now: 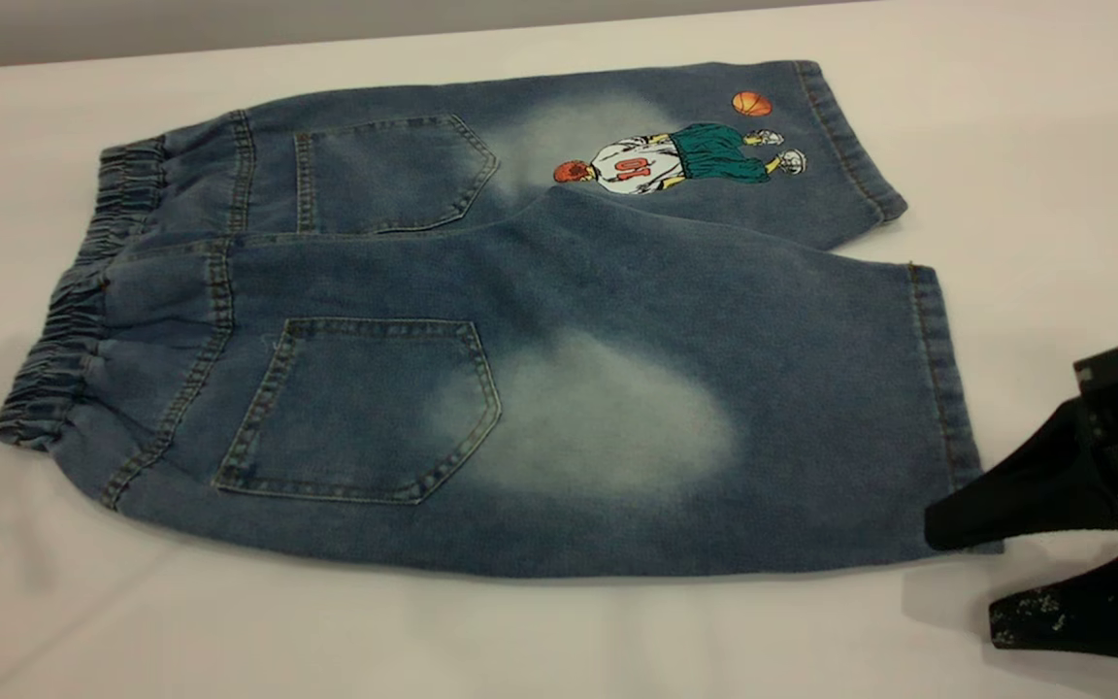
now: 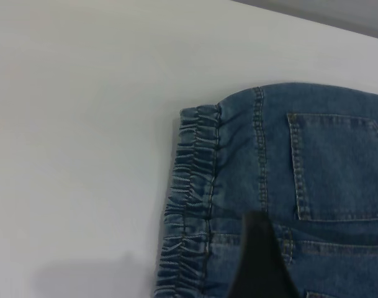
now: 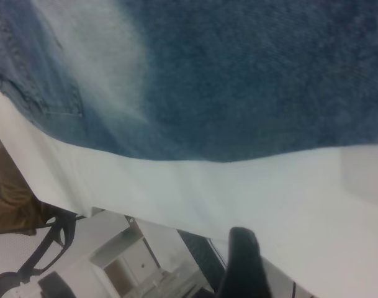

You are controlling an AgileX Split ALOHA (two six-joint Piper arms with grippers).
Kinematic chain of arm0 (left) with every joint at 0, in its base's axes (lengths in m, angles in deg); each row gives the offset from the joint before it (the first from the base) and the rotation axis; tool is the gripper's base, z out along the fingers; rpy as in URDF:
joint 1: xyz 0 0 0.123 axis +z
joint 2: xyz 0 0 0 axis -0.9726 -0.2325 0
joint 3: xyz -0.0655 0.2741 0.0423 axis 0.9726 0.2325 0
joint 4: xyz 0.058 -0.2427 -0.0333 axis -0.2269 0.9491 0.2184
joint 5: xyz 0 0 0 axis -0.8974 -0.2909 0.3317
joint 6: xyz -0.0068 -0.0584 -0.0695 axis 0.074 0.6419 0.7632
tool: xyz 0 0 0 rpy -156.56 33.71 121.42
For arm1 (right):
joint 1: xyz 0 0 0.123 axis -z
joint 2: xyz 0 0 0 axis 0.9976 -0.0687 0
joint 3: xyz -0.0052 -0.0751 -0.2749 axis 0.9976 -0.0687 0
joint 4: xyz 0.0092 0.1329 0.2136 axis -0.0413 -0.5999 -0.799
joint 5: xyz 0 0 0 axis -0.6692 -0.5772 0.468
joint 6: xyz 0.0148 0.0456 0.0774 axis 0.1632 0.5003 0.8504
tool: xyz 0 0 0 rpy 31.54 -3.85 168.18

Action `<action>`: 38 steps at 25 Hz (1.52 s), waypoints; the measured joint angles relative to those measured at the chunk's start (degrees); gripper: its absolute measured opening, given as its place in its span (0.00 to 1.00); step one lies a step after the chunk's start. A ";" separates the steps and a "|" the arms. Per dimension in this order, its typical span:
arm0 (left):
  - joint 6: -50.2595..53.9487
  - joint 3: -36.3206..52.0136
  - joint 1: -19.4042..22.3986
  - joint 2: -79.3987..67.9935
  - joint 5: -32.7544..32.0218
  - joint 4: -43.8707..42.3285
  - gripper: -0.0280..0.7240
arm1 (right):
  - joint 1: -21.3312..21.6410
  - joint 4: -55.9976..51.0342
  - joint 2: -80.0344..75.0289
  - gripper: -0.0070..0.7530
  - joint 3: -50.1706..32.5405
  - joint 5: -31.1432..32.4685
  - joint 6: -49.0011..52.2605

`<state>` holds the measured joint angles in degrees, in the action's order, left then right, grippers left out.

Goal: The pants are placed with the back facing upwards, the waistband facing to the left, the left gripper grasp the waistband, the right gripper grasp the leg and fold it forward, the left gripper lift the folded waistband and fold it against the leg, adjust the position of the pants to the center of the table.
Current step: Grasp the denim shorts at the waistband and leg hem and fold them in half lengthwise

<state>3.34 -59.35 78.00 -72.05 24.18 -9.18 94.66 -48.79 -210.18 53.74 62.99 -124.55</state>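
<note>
The pants [image 1: 481, 320] lie flat, back up, ready for folding; the right gripper [image 1: 1015, 568], fingers spread, flanks the leg [image 1: 811, 427] hem to pinch it; the left gripper [image 2: 260, 267] hovers over the waistband [image 2: 189, 217], its fingers' state unclear.

Blue denim pants [image 1: 520, 320] spread flat on my counter [image 1: 1035, 126], back up, elastic waistband [image 1: 64, 340] left, plain leg [image 1: 763, 427] nearest me, basketball-print leg behind, my right gripper [image 1: 962, 568] open by its hem

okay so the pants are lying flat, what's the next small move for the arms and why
Probably close the right gripper on the hem corner of the near plain leg. The pants lie flat and unfolded, back up, waistband to the left. The right gripper's fingers look open at that corner, one tip touching the hem. The left gripper hovers over the waistband.
</note>
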 joint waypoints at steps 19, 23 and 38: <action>0.00 0.00 0.00 0.00 0.06 0.00 0.61 | 0.00 -0.28 -3.17 0.58 10.02 1.69 0.11; 0.00 0.00 0.00 0.00 0.13 0.00 0.61 | 0.00 -0.63 -3.21 0.59 10.90 4.14 0.06; 0.00 0.00 0.00 0.00 0.14 0.00 0.61 | 0.00 -0.15 -3.13 0.59 10.85 7.24 0.06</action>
<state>3.34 -59.35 78.00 -72.05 24.33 -9.18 94.66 -48.95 -213.31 64.59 70.23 -124.49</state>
